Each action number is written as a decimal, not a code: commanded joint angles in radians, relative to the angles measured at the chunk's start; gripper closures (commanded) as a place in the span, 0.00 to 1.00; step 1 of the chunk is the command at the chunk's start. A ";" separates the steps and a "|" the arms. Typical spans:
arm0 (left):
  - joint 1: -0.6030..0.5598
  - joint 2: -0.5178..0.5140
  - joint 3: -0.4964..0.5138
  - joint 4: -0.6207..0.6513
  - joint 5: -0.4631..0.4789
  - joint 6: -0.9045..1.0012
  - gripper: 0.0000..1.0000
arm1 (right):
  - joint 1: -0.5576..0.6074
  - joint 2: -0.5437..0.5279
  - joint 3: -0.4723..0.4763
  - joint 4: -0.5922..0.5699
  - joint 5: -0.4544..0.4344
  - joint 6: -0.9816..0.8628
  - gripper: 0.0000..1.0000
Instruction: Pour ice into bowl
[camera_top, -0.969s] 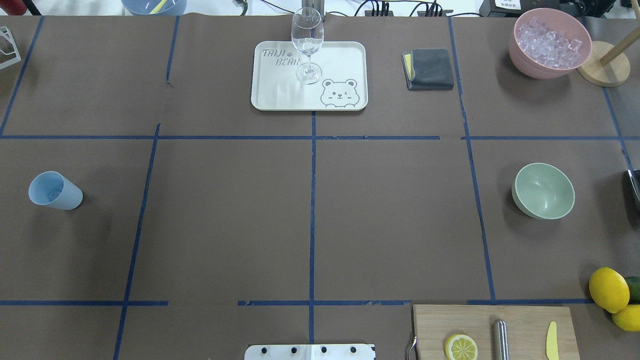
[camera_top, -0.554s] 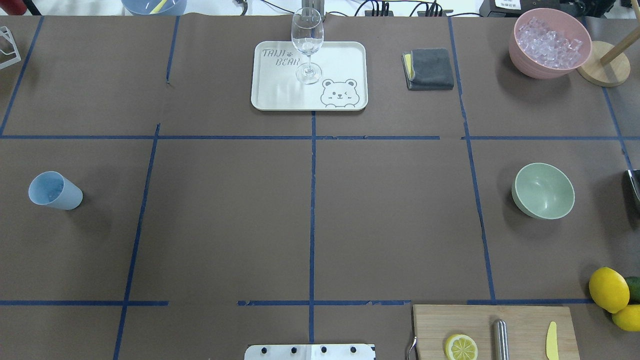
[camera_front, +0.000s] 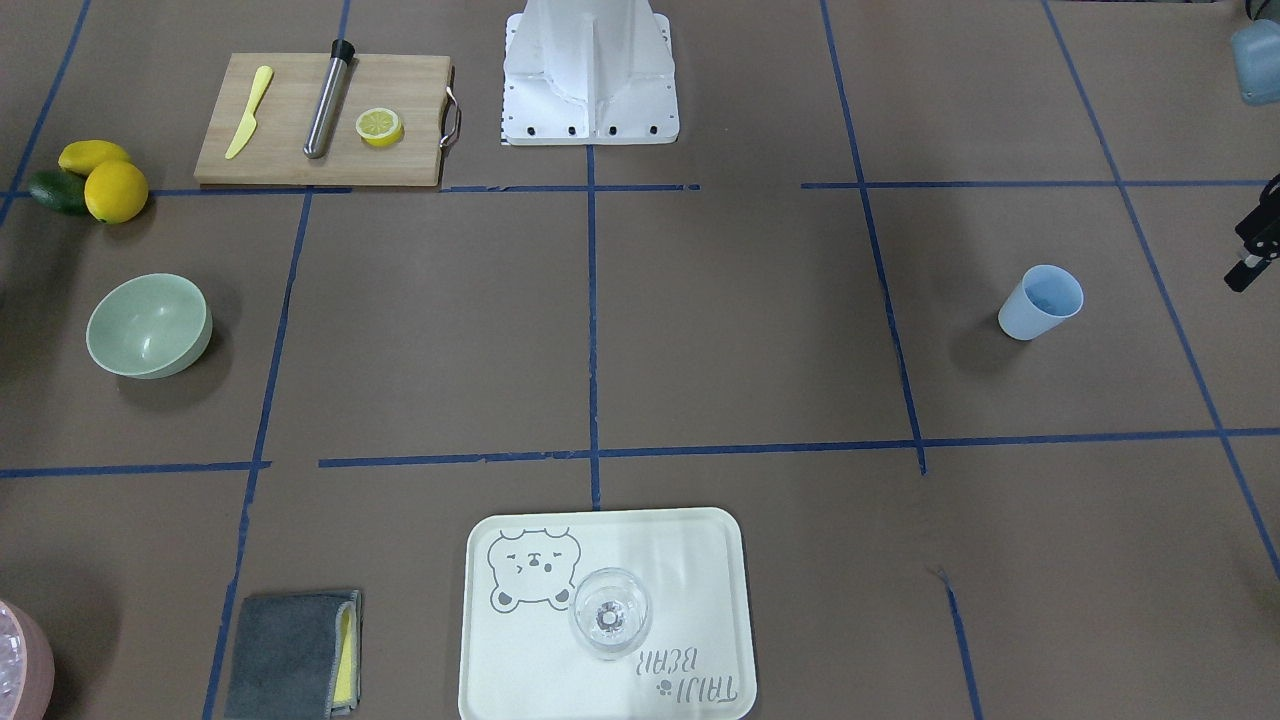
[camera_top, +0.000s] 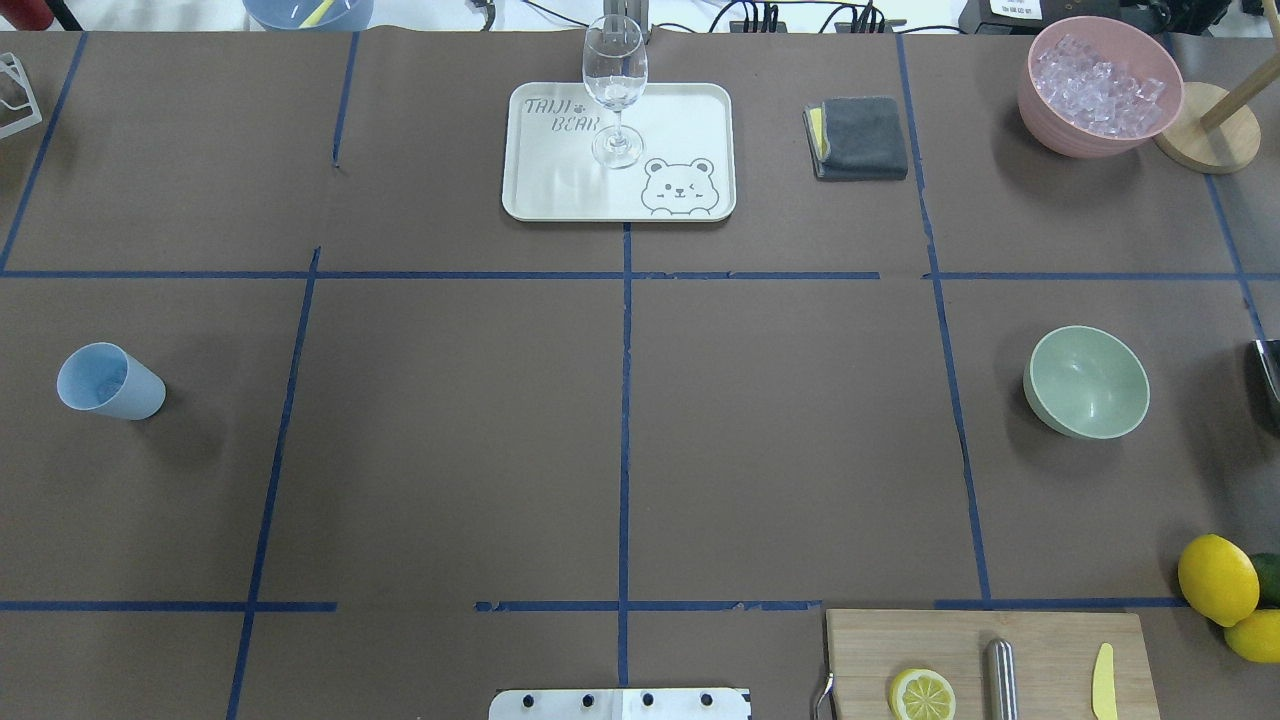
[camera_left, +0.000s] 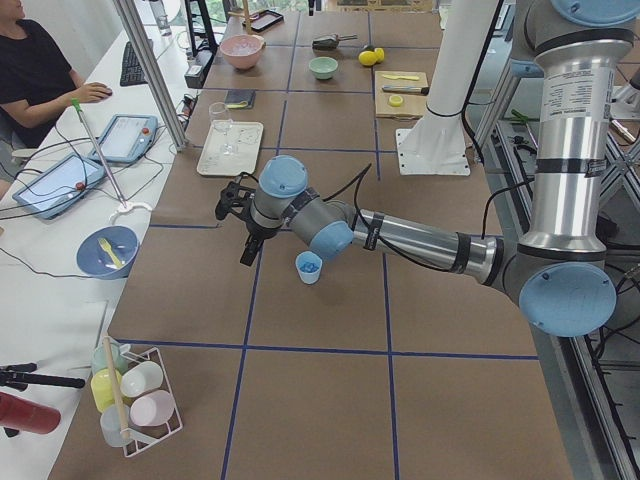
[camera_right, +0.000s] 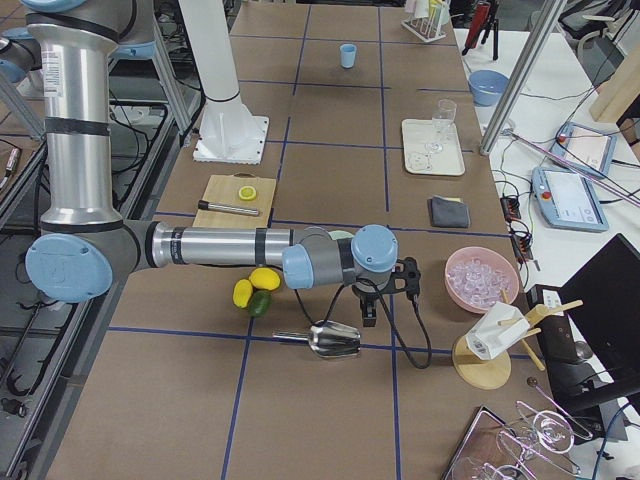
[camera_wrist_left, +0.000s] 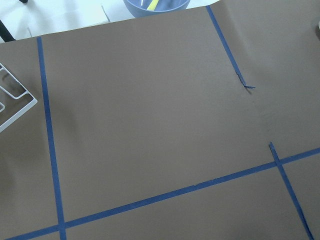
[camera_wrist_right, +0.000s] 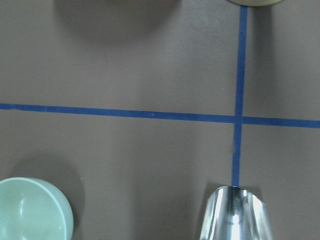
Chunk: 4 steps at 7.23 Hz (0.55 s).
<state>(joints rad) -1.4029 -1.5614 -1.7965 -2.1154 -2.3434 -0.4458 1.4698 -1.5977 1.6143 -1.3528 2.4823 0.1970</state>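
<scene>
You see a brown table (camera_top: 450, 450) gridded with blue tape lines (camera_top: 625, 400), a matte mint-green bowl (camera_top: 1087, 382) and a light blue cup (camera_top: 105, 382). Your pink bowl (camera_top: 1040, 110) holds clear, glassy ice (camera_top: 1098, 85); the cream tray (camera_top: 690, 115) carries a grey bear drawing (camera_top: 677, 186).

The bowl (camera_top: 1086, 382), pale mint-green, is sitting upright and empty on the table's (camera_top: 780, 400) right side; the ice (camera_top: 1098, 85), small clear cubes, is lying heaped in a pink container (camera_top: 1042, 112), well apart.
</scene>
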 joint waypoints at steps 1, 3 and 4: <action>0.019 0.033 -0.042 -0.050 0.006 -0.048 0.00 | -0.119 -0.014 -0.005 0.216 -0.005 0.237 0.00; 0.074 0.079 -0.119 -0.074 0.065 -0.065 0.00 | -0.292 -0.015 -0.011 0.419 -0.137 0.536 0.00; 0.108 0.095 -0.153 -0.074 0.117 -0.108 0.00 | -0.407 -0.013 -0.013 0.517 -0.249 0.676 0.00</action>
<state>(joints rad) -1.3332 -1.4899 -1.9044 -2.1842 -2.2844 -0.5156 1.1986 -1.6111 1.6033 -0.9652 2.3565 0.6864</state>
